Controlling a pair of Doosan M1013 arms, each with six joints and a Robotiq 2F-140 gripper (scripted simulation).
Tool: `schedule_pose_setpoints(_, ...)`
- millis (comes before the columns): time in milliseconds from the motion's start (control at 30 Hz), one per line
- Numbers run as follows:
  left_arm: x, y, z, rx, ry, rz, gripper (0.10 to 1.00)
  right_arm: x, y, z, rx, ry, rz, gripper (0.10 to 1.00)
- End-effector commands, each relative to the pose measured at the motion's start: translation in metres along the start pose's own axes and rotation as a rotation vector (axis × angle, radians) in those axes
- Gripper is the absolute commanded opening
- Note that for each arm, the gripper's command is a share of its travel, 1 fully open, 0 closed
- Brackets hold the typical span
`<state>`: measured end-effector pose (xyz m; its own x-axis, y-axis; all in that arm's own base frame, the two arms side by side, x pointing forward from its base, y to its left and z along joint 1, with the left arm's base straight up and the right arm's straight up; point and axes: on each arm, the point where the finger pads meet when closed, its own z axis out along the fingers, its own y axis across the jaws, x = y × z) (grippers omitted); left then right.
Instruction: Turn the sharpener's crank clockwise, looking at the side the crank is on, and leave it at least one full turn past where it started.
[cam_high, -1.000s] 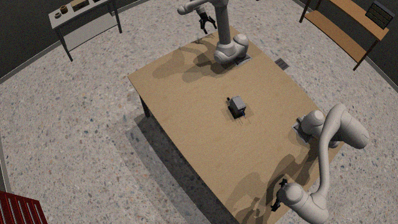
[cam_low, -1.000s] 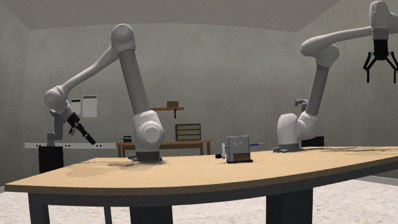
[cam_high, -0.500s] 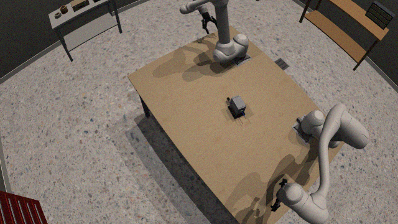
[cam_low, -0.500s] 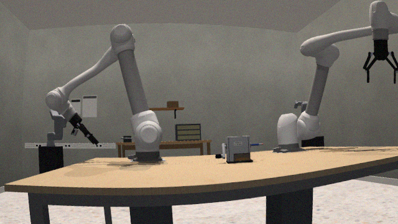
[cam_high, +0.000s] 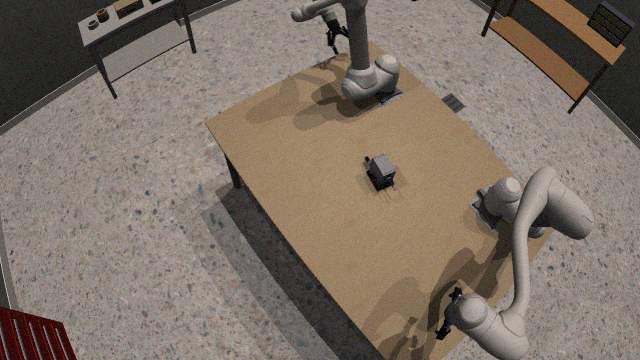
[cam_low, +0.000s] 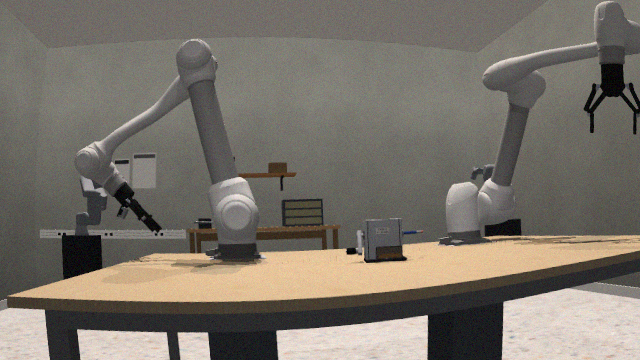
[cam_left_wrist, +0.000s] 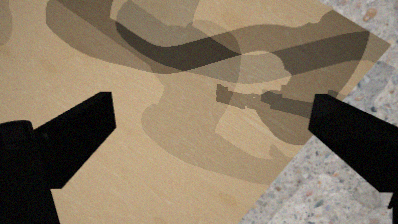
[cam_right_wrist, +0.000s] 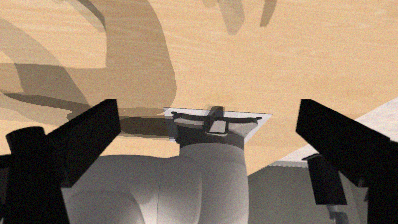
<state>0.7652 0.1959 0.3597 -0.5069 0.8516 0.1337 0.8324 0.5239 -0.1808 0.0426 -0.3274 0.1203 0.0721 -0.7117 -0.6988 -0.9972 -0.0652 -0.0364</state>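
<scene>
Jaws spread wide on left gripper (cam_high: 449, 312) (cam_low: 613, 132) (cam_left_wrist: 213, 110) and right gripper (cam_high: 341, 43) (cam_low: 159, 230) (cam_right_wrist: 208, 115), the latter needed squaring to the crank knob (cam_high: 367, 159) (cam_low: 351, 251) before pinching.

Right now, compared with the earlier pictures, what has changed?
The right gripper has shifted slightly rightward in the exterior view; nothing was gripped or released. The left gripper and sharpener look unmoved.
</scene>
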Motion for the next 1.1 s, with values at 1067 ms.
schedule_pose_setpoints(1067,0.0003,-0.0002,-0.0014,-0.002,0.000,0.000,1.000,-0.0058,0.0074,0.0044,0.020,-0.009,0.018,1.000)
